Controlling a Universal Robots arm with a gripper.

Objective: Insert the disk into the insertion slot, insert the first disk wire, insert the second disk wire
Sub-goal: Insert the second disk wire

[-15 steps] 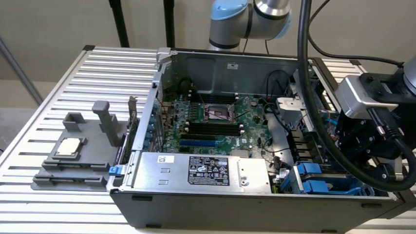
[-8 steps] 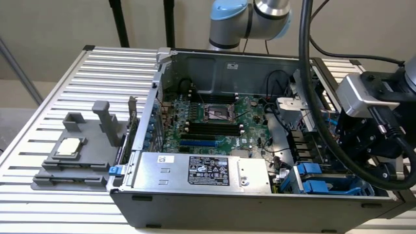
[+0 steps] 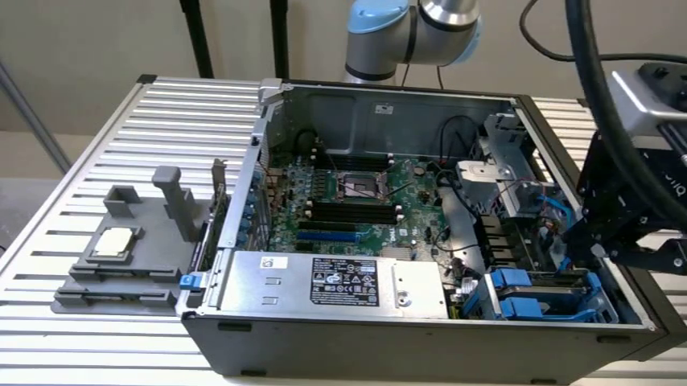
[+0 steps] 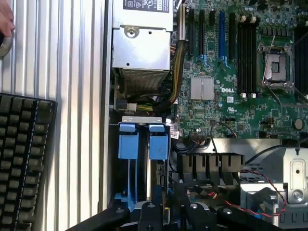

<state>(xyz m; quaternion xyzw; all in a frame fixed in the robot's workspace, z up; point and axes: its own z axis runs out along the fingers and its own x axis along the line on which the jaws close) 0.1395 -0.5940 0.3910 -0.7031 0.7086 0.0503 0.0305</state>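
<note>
The insertion slot [image 3: 549, 294] is a grey cage with blue latch tabs in the near corner of the open computer case, on the exterior view's right. In the wrist view two blue tabs [image 4: 129, 140] stand side by side at its mouth. Blue rails run from them toward my gripper [image 4: 166, 215]. A thin silver edge [image 4: 155, 180] between the rails looks like the disk seen edge-on inside the cage. My gripper [image 3: 603, 245] hangs just above the cage's outer end. Whether it holds anything is hidden. I cannot single out the disk wires among the cables.
A silver power-supply box [image 3: 333, 281] [image 4: 142, 53] sits beside the cage, with a cable bundle [image 4: 144, 103] between them. The motherboard [image 3: 355, 201] fills the case floor. A keyboard [image 4: 21, 159] and a hand [image 4: 4, 21] are outside the case. A grey fixture [image 3: 118, 257] lies on the slatted table.
</note>
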